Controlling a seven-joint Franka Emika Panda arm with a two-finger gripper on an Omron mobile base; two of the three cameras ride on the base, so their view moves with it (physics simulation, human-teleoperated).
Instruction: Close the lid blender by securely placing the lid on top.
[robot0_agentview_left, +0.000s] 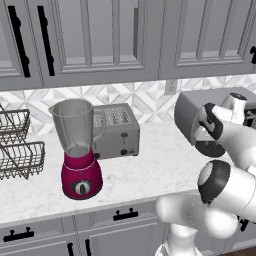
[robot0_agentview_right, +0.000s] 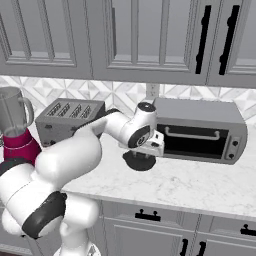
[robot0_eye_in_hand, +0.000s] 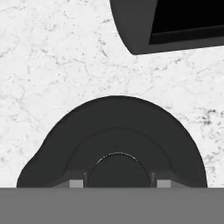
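The blender (robot0_agentview_left: 80, 150) stands on the left of the marble counter, with a crimson base, a grey dial and a clear jar open at the top; its jar and base also show at the edge (robot0_agentview_right: 17, 135). The dark round lid (robot0_agentview_right: 140, 161) lies flat on the counter in front of the toaster oven, far to the blender's right. My gripper (robot0_agentview_right: 145, 150) hangs straight down on the lid (robot0_eye_in_hand: 118, 127). The fingertips (robot0_eye_in_hand: 76, 183) flank the lid's raised centre knob with small gaps, so the gripper (robot0_eye_in_hand: 119, 183) is open. The arm partly covers the lid (robot0_agentview_left: 210, 148).
A boxy grey toaster (robot0_agentview_left: 115, 131) sits just behind and right of the blender. The grey toaster oven (robot0_agentview_right: 200, 131) stands against the wall right behind the lid. A wire dish rack (robot0_agentview_left: 17, 145) is at the far left. Wall cabinets hang above.
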